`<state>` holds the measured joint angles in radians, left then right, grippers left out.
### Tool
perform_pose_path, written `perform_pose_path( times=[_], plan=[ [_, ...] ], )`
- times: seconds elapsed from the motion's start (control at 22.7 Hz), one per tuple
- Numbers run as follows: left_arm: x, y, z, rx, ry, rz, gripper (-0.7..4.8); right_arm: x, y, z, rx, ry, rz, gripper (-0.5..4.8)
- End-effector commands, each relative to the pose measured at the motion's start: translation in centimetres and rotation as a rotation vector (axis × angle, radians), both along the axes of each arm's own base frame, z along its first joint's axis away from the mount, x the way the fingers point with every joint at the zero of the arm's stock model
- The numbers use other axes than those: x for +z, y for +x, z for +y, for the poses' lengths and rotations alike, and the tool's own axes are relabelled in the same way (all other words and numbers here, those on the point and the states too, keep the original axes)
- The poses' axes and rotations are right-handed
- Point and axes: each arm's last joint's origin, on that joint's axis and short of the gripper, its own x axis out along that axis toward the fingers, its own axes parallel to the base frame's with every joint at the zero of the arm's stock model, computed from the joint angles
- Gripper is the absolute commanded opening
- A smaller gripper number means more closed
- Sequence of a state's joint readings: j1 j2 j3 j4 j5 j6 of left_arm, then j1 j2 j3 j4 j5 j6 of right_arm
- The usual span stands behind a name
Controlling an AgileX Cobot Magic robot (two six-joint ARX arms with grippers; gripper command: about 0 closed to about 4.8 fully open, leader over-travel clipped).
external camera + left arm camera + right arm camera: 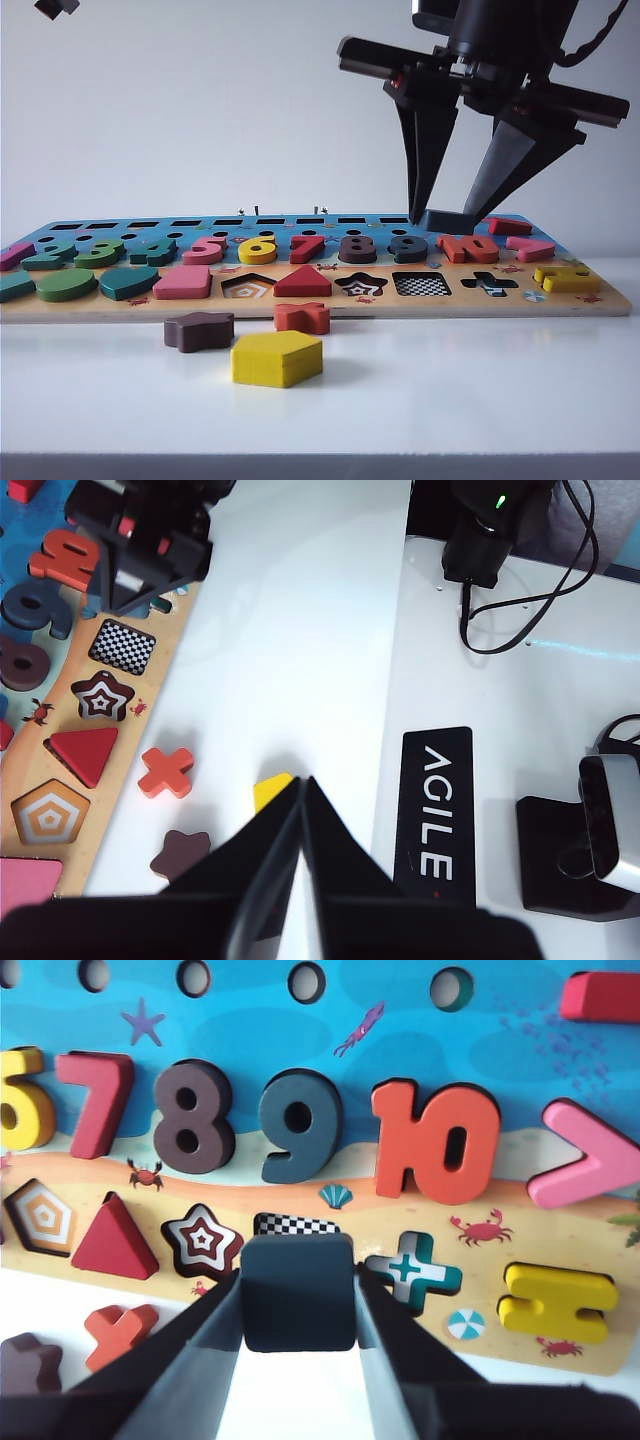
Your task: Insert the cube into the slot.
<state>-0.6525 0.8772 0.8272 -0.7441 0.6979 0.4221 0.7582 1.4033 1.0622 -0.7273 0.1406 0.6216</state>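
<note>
Your right gripper (300, 1295) is clamped on the cube (298, 1292) — holding it above the board (600, 298), near the checkered slot. From the wrist, the cube covers most of the checkered slot (421, 284). Your left gripper (302, 785) sits off the board with fingers together, near the yellow block (277, 358).

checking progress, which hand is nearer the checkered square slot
Right. The right hand holds the navy square block just above the board, over the checkered square slot. The left hand hangs shut off the board, near the yellow pentagon block.
</note>
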Motion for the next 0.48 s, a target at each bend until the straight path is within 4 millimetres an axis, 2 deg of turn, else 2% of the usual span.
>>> perform_pose_path(
  times=[0.04,0.48],
  plan=[
    [0.26,0.01,-0.02,-0.005,-0.015,-0.017,0.17,-0.33,0.32,0.61,0.002,0.007,-0.005,0.53],
    [0.26,0.01,-0.02,-0.005,-0.015,-0.017,0.17,-1.28,1.01,1.32,0.008,0.014,0.002,0.53]
  ],
)
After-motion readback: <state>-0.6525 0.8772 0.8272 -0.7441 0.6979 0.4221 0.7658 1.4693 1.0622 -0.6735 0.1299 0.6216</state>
